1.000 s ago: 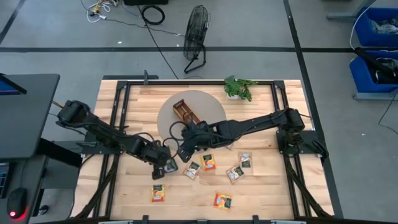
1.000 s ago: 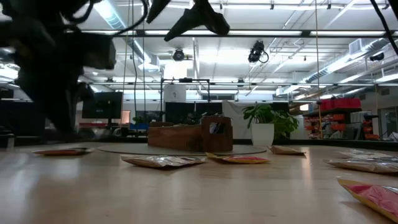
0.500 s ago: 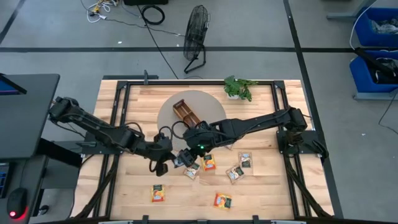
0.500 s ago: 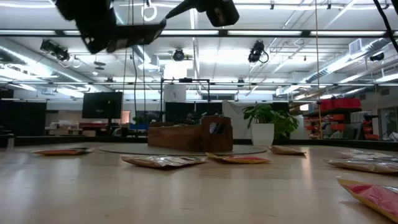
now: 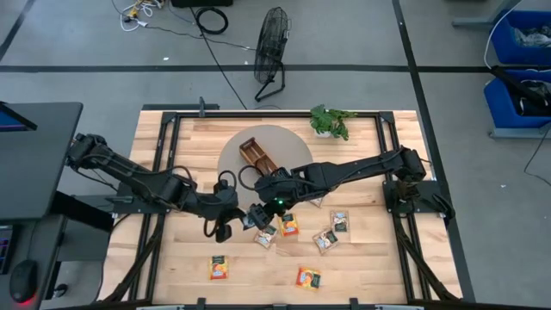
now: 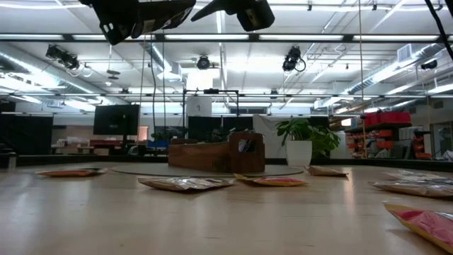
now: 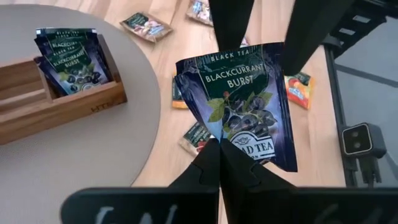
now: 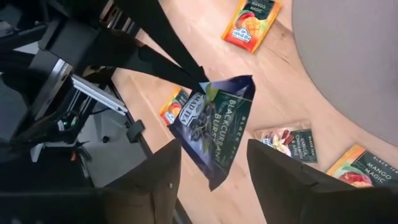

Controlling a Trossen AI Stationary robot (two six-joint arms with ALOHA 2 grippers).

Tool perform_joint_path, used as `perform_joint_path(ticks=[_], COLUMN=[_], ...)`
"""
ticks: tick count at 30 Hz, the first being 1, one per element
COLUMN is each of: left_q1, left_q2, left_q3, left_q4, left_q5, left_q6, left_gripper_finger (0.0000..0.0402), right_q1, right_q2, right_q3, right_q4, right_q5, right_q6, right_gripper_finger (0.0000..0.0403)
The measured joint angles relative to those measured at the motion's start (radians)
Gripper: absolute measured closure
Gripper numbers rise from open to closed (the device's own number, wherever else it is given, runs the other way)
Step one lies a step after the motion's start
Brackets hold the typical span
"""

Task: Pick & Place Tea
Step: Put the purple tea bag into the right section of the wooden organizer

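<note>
Near the lower middle of the high view, your left claw (image 7: 219, 149) pinches a dark blue sachet (image 7: 239, 102) above the table (image 5: 362, 258), probably to pass it to the right claw (image 8: 208, 168), which stands spread just beside it, apparently ready to take it.

**Two arms meet above the table's middle**

The left arm reaches in from its side, elbow bent, its wrist raised and tilted. The left gripper (image 7: 219, 163) has its fingers pressed together, pinching the lower edge of a dark blue sachet (image 7: 239, 102) that stands up beyond the jaws.

The right arm stretches across from the opposite side, nearly straight. The right gripper (image 8: 211, 165) holds its fingers (image 8: 281, 183) about half open, one to each side of that sachet's free end, which lies between the jaws without touching either finger.
</note>
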Motion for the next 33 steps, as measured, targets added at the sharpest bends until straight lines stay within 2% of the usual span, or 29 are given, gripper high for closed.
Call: perform_joint_path(ticks=[5, 8, 12, 14, 22, 33], left_q1=[-0.005, -0.005, -0.005, -0.004, -0.003, -0.025], left_q2=[0.0, 0.0, 0.0, 0.0, 0.0, 0.0], left_q3=[0.0, 0.0, 0.0, 0.0, 0.0, 0.0], left_q4=[-0.005, -0.005, -0.005, -0.005, -0.005, -0.005], left_q5=[0.0, 0.0, 0.0, 0.0, -0.005, -0.008], left_q6=[0.0, 0.0, 0.0, 0.0, 0.0, -0.002], left_gripper_finger=[0.0401, 0.0401, 0.0401, 0.0401, 0.0401, 0.04], right_q1=[-0.007, -0.015, -0.024, -0.024, -0.026, -0.026], right_q2=[0.0, 0.0, 0.0, 0.0, 0.0, 0.0], right_q3=[0.0, 0.0, -0.001, -0.002, -0.002, -0.002], right_q4=[0.004, 0.005, 0.006, 0.014, 0.019, 0.017], right_q5=[0.004, -0.013, -0.038, -0.038, -0.038, -0.089], right_q6=[0.0, -0.005, -0.017, -0.026, -0.016, 0.001], right_gripper_finger=[0.0243, 0.0292, 0.0379, 0.0393, 0.0391, 0.0279])
